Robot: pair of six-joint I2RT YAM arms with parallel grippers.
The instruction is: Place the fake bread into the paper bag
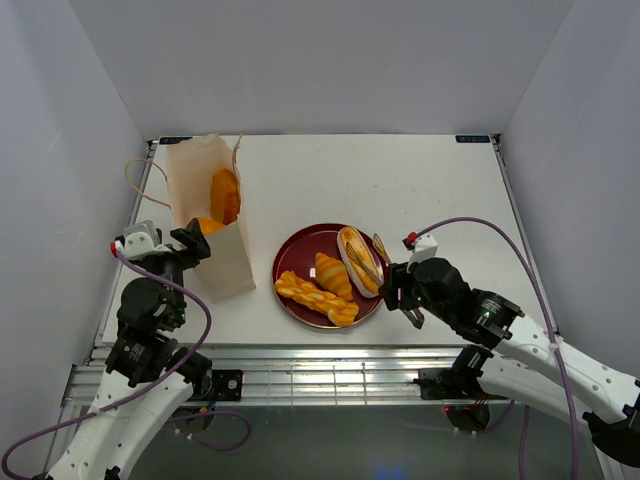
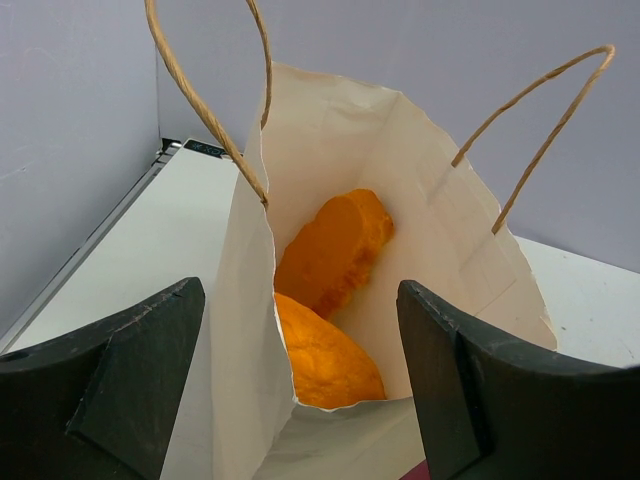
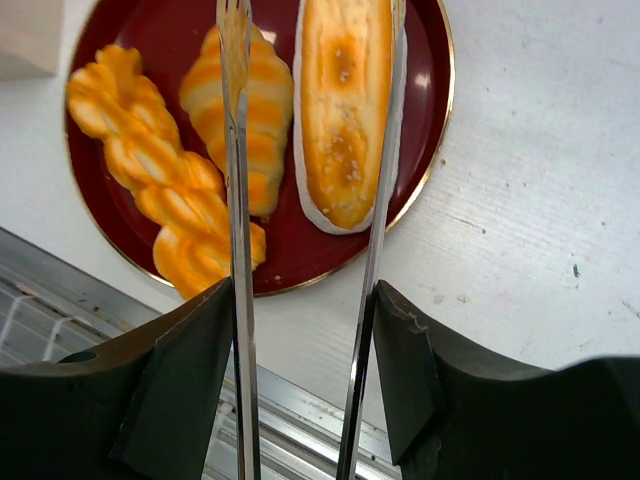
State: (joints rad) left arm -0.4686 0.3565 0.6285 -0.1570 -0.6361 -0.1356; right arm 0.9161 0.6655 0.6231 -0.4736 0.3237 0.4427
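**Bread (image 1: 225,195) split between bag (image 1: 228,265) and plate (image 1: 298,252)**

Location of bread: two orange pieces lie inside the bag. In the left wrist view one leans on the far wall. The other sits lower and nearer, just beside it. Three further pieces lie side by side on the plate. These are a braid (image 3: 150,170) on the left, a croissant (image 3: 270,110) in the middle and a long loaf (image 3: 345,110) on the right.

Bag: upright at the left of the tabletop (image 1: 420,190), mouth open, string handles raised.

Plate: dark red, near the right of the bag and apart from it.

Right fingers (image 3: 190,370): closed on a pair of metal tongs (image 3: 240,200), one finger pressed against the outside of each arm. The tong arms stand apart. One runs along the loaf's right edge and the other crosses over the croissant, so the loaf lies between the tips. Whether either tip touches the loaf cannot be told, nor how high the tips stand above the plate.

Left fingers (image 2: 130,380): spread wide at the near side of the bag. The wrist view shows the bag's near wall between them. Contact with the paper cannot be told.
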